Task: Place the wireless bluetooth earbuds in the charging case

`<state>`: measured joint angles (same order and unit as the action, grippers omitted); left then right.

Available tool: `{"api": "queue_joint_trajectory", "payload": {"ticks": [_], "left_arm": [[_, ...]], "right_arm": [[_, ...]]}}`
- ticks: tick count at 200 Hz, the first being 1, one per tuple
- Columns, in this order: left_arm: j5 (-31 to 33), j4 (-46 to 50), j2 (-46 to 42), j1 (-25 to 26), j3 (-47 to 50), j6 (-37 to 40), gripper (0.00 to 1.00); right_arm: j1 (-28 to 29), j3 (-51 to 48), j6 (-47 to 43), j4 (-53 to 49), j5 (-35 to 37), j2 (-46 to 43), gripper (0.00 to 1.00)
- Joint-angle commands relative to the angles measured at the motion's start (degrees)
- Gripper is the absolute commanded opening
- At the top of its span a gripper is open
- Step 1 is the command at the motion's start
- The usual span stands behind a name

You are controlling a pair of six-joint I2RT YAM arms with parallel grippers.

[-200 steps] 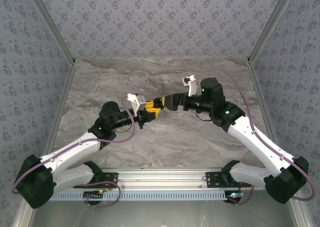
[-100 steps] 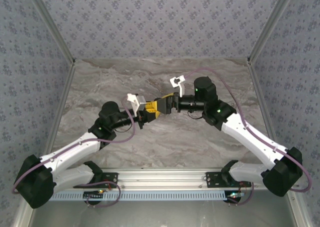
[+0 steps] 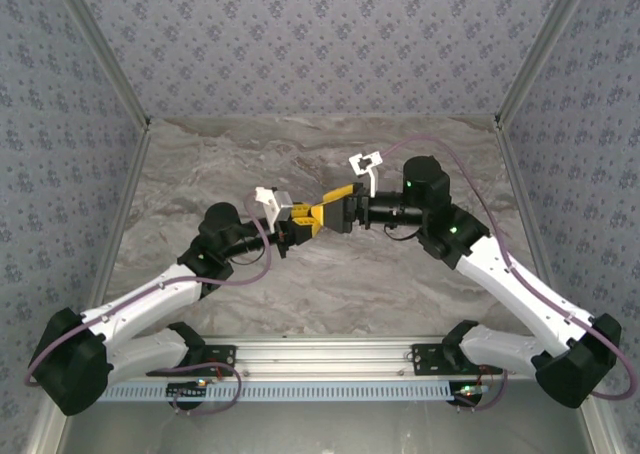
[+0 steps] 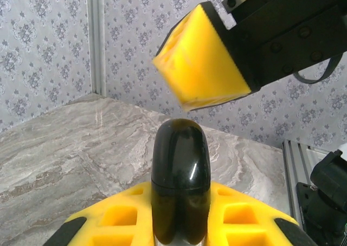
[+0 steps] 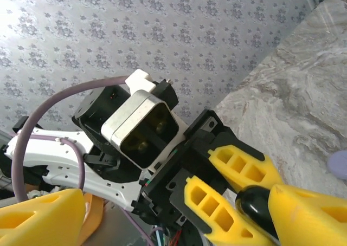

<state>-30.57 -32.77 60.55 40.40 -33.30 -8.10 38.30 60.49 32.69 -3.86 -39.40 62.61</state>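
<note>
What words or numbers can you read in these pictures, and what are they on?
None: no word, number or brand can be read anywhere.
On the wallpaper: only a flower pattern, no letters.
On the shiny black thing held in the left gripper: plain, no mark.
On the silver camera box: no label shows.

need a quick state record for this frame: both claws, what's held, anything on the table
left claw: shut on black item, which is glossy and rounded and stands up between the yellow fingers
right claw: open, facing the left claw, with one finger just above the black item; no contact visible
position: claws meet mid-table, raised off the table
on table: lilac piece, cut off at the frame edge
black item type: earbud or case, cannot tell
</note>
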Motion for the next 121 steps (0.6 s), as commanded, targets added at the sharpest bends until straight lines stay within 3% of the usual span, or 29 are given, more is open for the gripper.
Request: {"api": "queue_joint_trajectory", "payload": {"ticks": [1, 30, 53, 97, 121], "left_arm": [[0.51, -0.22, 0.18, 0.17, -1.86, -0.82, 0.0], [4.46, 4.87, 0.7, 0.2, -2.37, -2.2, 0.0], [8.76, 12.05, 3.2, -0.42, -3.6, -6.15, 0.0], [7.84, 15.47, 13.36, -5.54, -3.12, -21.8, 0.0], [7.51, 21.14, 20.82, -6.59, -6.97, -25.08, 0.0]], "right_arm": [[0.19, 3.43, -5.39, -9.26, 5.77, -0.67, 0.9], [-0.84, 7.32, -10.71, -26.22, 27.68, -1.71, 0.93], [-3.59, 6.91, -7.54, -33.97, 42.08, -3.5, 0.97], [-10.74, -2.39, -3.73, -30.89, 42.08, -7.34, 1.0], [-12.13, -5.06, -2.72, -30.8, 41.07, -7.07, 1.0]]}}
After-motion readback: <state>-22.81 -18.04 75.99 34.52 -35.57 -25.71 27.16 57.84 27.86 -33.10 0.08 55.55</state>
